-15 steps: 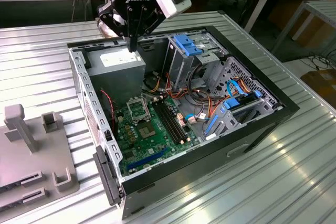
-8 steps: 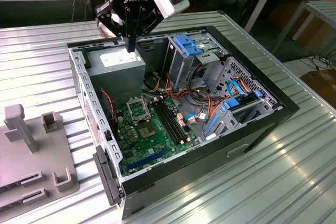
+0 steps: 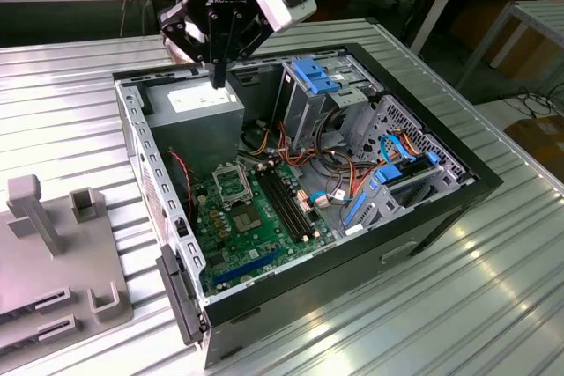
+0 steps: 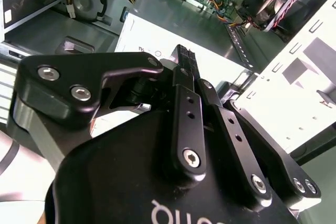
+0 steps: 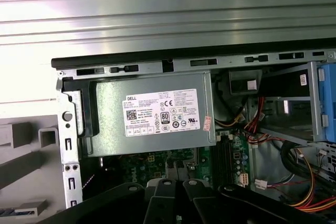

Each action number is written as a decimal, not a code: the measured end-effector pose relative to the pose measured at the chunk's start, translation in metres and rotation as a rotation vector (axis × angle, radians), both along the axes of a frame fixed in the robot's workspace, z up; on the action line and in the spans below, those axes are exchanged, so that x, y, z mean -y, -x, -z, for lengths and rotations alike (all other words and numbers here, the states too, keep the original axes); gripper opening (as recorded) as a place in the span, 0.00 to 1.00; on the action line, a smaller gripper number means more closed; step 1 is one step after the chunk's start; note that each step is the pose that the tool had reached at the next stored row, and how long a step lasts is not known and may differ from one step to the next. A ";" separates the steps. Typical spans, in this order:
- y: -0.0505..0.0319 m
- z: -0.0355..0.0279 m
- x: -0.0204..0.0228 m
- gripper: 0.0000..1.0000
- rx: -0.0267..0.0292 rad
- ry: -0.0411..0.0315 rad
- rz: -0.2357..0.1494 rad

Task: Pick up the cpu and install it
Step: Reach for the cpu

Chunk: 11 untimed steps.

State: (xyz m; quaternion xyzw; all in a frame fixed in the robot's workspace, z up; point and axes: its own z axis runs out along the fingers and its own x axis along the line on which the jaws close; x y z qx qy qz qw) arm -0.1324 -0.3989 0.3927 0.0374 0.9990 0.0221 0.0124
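I have the claw (image 3: 218, 70) hanging fingers-down over the grey power-supply box (image 3: 198, 121), close to the case rim (image 3: 176, 72). In the second wrist view its fingers are pressed together, and I see nothing between them, so I read it as closed and empty. It is high enough to clear every edge of the case, which I judge is why it sits above the box's flat top rather than down among the parts. What I take for the cpu (image 3: 247, 217), a small grey-topped square, lies flat on the green motherboard (image 3: 264, 248). It is lower than the claw and well apart from it, past the box's inner edge and just beyond the square metal frame (image 3: 231, 184). That is the socket area, which would explain it lying there, though I cannot tell whether it is seated. The pocket around it is tight. The box's wall is on the claw's side, the long black memory slots (image 3: 286, 204) on the far side, and the perforated side wall (image 3: 132, 138) is near. Coloured cables (image 3: 269, 143) and the blue-tabbed drive cage (image 3: 310, 85) crowd the other flank of the claw. Free room is mostly straight up, above the rim. A grey fixture (image 3: 53, 244) stands outside the case on the ribbed table (image 3: 70, 85).
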 end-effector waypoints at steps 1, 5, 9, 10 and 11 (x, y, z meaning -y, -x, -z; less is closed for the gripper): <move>0.0001 0.0000 0.0000 0.11 0.0000 0.0000 0.000; 0.0008 0.0001 0.0000 0.11 0.0000 0.0000 0.000; 0.0015 0.0002 0.0000 0.11 0.0000 0.0000 0.000; 0.0017 0.0002 0.0000 0.11 0.0000 0.0000 0.000; 0.0021 0.0003 0.0000 0.11 -0.0001 0.0001 0.000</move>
